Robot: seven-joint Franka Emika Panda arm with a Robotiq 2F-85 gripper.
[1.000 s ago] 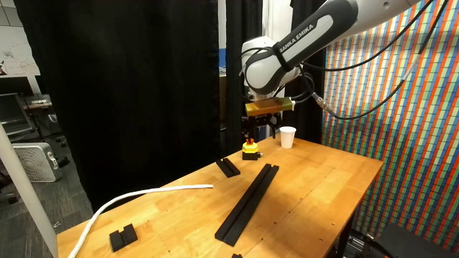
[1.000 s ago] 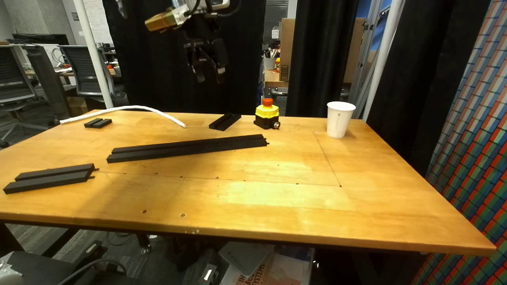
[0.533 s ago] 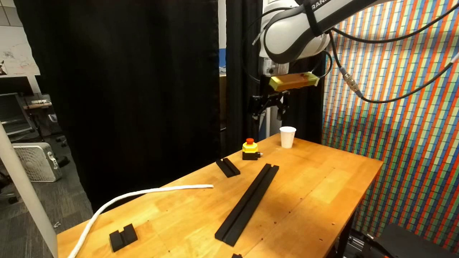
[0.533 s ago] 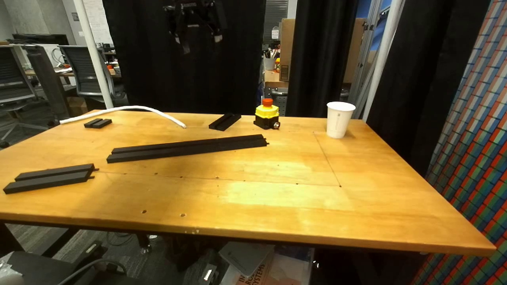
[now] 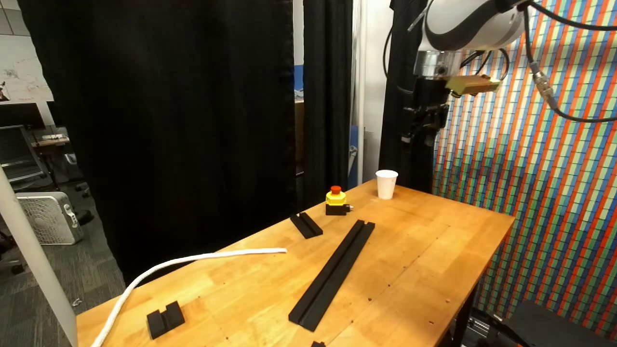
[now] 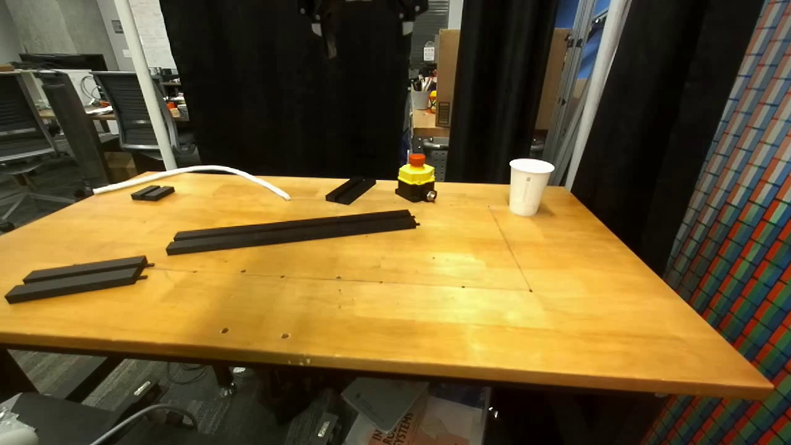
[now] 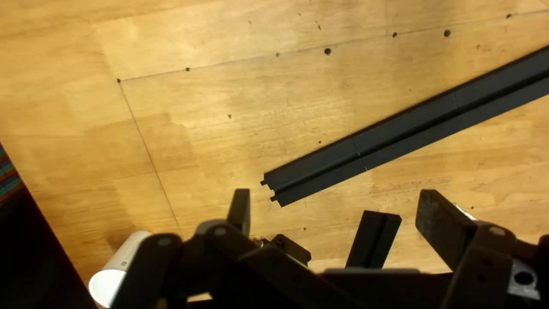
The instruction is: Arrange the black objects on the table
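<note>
Gripper: one, released, hanging in the air over the table and holding nothing.
Fingers: two, spread wide (wood and black bars show through the gap).
Black objects: four, all flat on the table, below the gripper and apart from it.
Long bar: one; in the wrist view its pronged end shows near a fingertip, the rest running to the upper right (fine seams cross it).
Short bar: one; in the wrist view it appears between the fingers, down on the table, partly hidden by the gripper's body.
Small block: one, well apart from the gripper, near the white cord.
Fourth bar: one, at the lower left of an exterior view, also well apart from the gripper.
Red-and-yellow button: one, upright on a black base, near the short bar.
White cup: one, upright on the table; what it holds cannot be told.
Pot: one, in the background beyond the table, with what look like pens standing in it (too small to count).
</note>
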